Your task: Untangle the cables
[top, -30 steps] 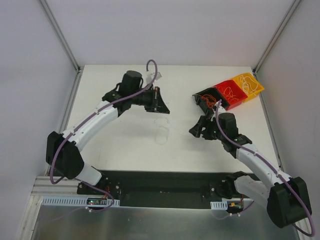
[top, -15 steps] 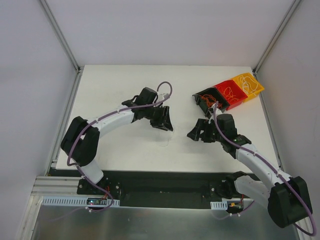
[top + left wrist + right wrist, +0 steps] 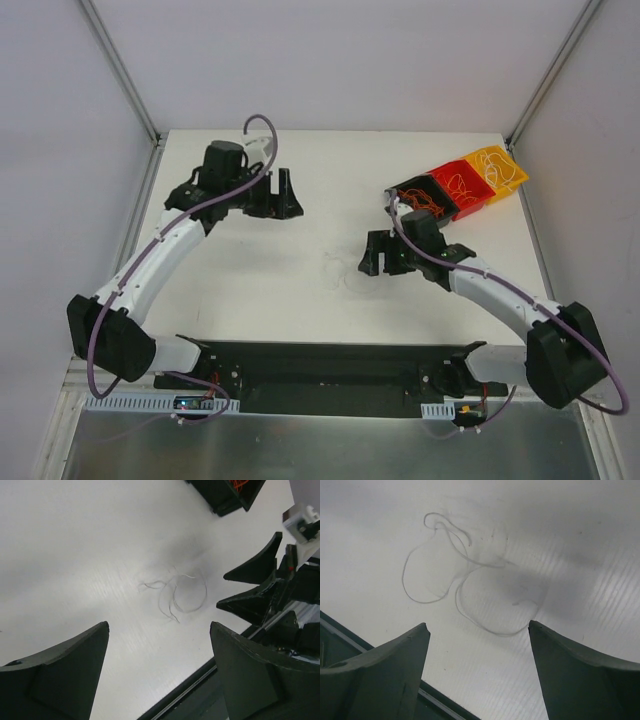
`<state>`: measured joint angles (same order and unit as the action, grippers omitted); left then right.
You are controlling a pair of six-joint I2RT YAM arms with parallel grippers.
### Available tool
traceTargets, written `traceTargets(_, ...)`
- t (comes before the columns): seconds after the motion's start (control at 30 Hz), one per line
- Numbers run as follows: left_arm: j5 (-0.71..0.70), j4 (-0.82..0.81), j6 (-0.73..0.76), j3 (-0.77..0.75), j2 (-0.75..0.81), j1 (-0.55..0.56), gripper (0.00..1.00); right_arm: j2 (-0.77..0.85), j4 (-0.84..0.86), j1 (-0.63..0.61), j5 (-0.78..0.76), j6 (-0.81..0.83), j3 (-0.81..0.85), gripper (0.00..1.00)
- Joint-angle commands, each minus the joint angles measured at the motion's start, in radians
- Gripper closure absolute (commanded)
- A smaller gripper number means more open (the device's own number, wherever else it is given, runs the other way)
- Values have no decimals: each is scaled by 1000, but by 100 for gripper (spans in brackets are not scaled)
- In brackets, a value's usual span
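A whitish-clear cable (image 3: 342,270), very thin and curled into loose loops, lies flat on the white table (image 3: 250,290) near the middle. Nothing touches it. In the right wrist view the cable's loops (image 3: 470,580) lie just beyond my open right gripper (image 3: 477,625). From above, the right gripper (image 3: 372,256) hovers right beside the strand. My left gripper (image 3: 282,195) stands open farther back and to the left, empty. Its own view has the left gripper (image 3: 159,626) wide apart, the cable (image 3: 175,592) ahead and the right gripper's fingers (image 3: 250,587) beside it.
Three small bins stand in a row at the back right: black (image 3: 415,193), red (image 3: 462,185) and yellow (image 3: 497,168), each holding orange or yellowish wire curls. The black bin (image 3: 225,492) also shows in the left wrist view. White walls enclose the table.
The left gripper lowered over the table, opened and let go of the clear strand, then drew back to the left rear. The right gripper moved left, close to the strand.
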<state>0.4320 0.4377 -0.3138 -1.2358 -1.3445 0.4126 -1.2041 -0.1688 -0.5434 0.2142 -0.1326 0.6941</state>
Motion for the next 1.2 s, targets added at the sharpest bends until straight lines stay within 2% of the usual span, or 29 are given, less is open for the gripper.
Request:
traceTargets(0.0, -24, 91, 100, -160, 64, -31, 18, -115, -15, -52, -61, 115, 142, 16)
traceTargets(0.13, 19, 90, 131, -202, 44, -32, 18, -276, -34, -90, -142, 235, 240, 14)
traceTargets(0.3, 45, 87, 151, -108, 28, -34, 18, -391, -61, -101, -188, 260, 344, 14)
traceTargets(0.5, 50, 85, 163, -70, 42, -35, 18, -440, -67, -131, -153, 245, 384, 14)
traceTargets(0.77, 47, 81, 157, -57, 53, -35, 19, -483, 35, -171, -56, 196, 361, 14)
traceTargets(0.93, 43, 76, 156, -53, 45, -35, 18, -554, -40, -211, -121, 202, 455, 15)
traceTargets(1.17, 47, 78, 154, -53, 33, -35, 18, -571, -55, -231, -148, 209, 469, 16)
